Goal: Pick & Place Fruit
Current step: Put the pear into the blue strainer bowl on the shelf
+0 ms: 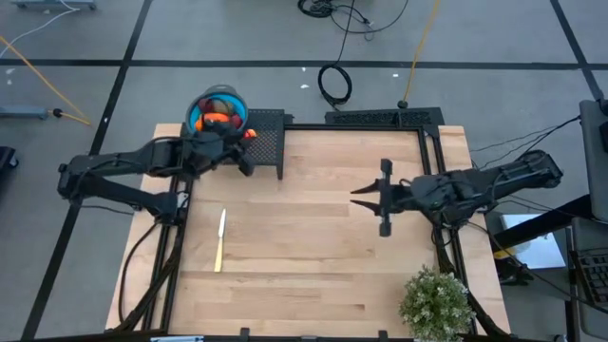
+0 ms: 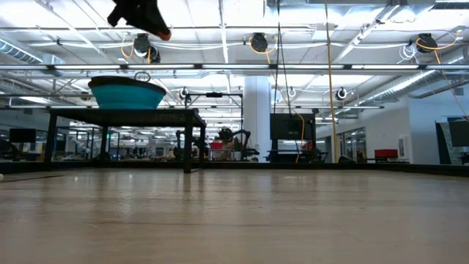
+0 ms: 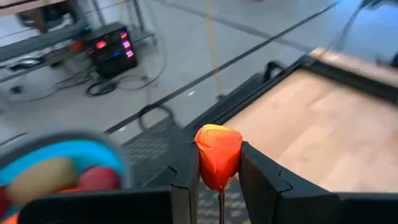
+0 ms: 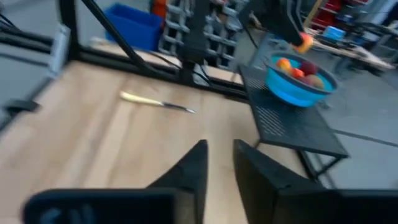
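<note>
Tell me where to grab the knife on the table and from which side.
Take the knife by its pale yellow handle, the end farther from the bowl. It lies flat on the table, so come straight down, fingers across its narrow width. The right gripper is free; the left gripper holds a fruit piece.

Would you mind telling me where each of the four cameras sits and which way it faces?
High view: above, looking straight down on the table, both arms, knife and blue bowl.
Low view: table height, looking level into the room; the left gripper hangs above the bowl.
Left wrist view: on the left arm, its fingers clamping an orange-red fruit.
Right wrist view: on the right arm, over its right gripper toward the knife.
All four share the bowl.
</note>
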Robot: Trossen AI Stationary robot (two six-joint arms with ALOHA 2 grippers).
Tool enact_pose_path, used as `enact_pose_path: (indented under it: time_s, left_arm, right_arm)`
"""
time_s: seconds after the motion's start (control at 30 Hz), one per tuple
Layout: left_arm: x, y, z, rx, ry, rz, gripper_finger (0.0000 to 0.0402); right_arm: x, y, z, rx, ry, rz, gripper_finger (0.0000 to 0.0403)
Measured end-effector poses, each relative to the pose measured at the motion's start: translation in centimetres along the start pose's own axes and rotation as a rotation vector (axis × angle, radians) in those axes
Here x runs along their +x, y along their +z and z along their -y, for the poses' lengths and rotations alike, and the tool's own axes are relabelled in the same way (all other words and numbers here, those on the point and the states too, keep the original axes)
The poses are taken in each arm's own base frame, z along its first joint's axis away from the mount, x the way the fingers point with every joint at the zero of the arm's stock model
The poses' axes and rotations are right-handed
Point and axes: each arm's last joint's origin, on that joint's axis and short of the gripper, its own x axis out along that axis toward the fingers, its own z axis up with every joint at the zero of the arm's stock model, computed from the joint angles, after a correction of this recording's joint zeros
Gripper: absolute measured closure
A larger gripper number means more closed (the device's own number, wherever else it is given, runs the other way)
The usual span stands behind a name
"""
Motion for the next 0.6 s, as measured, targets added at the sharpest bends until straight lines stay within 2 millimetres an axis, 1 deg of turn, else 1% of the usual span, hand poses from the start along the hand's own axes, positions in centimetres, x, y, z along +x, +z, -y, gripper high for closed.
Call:
enact_pose_path:
  time_s: [0.13, 0.17, 0.33, 0.5, 0.6]
  left_arm:
    - [0.5, -0.2, -1.6, 0.045, 0.076, -0.05, 0.032]
    - [0.6, -0.2, -1.9, 0.052, 0.094, -0.056, 0.032]
    - [1.4, -0.2, -4.0, 0.078, 0.195, -0.099, 0.0319]
    - [2.2, -0.4, -6.2, 0.082, 0.274, -0.16, 0.0319]
    - [2.5, -0.6, -7.6, 0.06, 0.303, -0.208, 0.0319]
  right_arm:
    - [-1.5, 0.4, 0.4, 0.041, 0.074, 0.057, 0.0388]
    - [-1.8, 0.5, 0.5, 0.052, 0.09, 0.07, 0.0395]
    - [-3.3, 0.8, 1.0, 0.106, 0.146, 0.123, 0.0397]
    - [-4.6, 1.0, 1.2, 0.109, 0.236, 0.168, 0.0401]
    - [-5.4, 0.8, 1.4, 0.103, 0.282, 0.163, 0.0402]
